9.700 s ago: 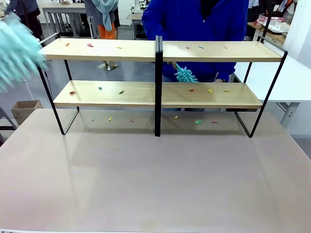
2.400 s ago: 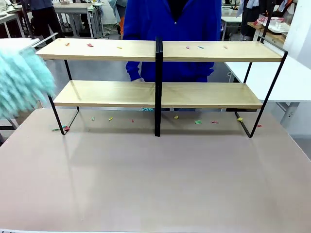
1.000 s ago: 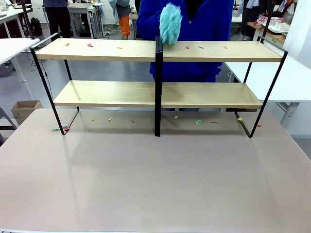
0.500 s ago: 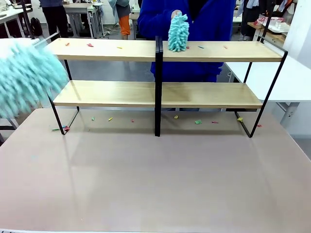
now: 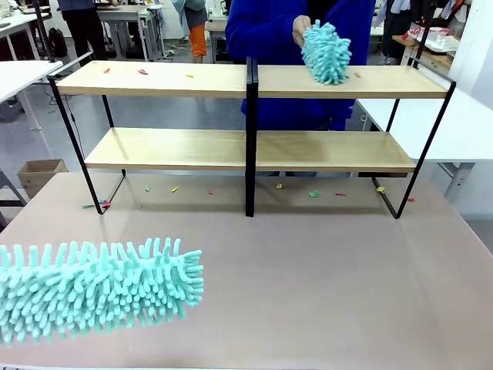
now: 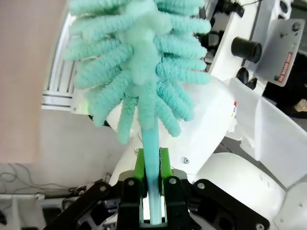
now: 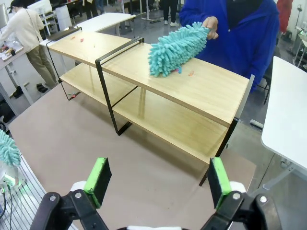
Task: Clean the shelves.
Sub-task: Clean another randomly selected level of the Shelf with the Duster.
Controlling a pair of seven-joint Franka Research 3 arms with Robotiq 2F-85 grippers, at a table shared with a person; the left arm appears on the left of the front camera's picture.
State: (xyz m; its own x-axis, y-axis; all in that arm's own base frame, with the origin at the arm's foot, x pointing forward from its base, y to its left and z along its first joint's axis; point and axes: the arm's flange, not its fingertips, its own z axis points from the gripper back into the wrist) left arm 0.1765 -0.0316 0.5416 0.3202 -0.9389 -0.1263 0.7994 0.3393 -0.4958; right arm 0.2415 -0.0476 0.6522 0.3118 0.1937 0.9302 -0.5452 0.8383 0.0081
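1. My left fingers point(image 6: 139, 165) are clamping the duster point(image 6: 139, 62), likely soft and light, by its handle point(image 6: 152, 153).
2. My right fingers point(image 7: 98, 181) are standing wide, empty.
3. The shelves point(image 5: 177, 79) are spanning the frame's upper half; likely rigid, easily shoved.

Left hand point(image 6: 152, 161) clenched; right hand point(image 7: 157, 181) wide apart

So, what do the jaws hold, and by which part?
The left jaws clamp a teal duster by its handle, below the fluffy head. The right jaws are open, empty.
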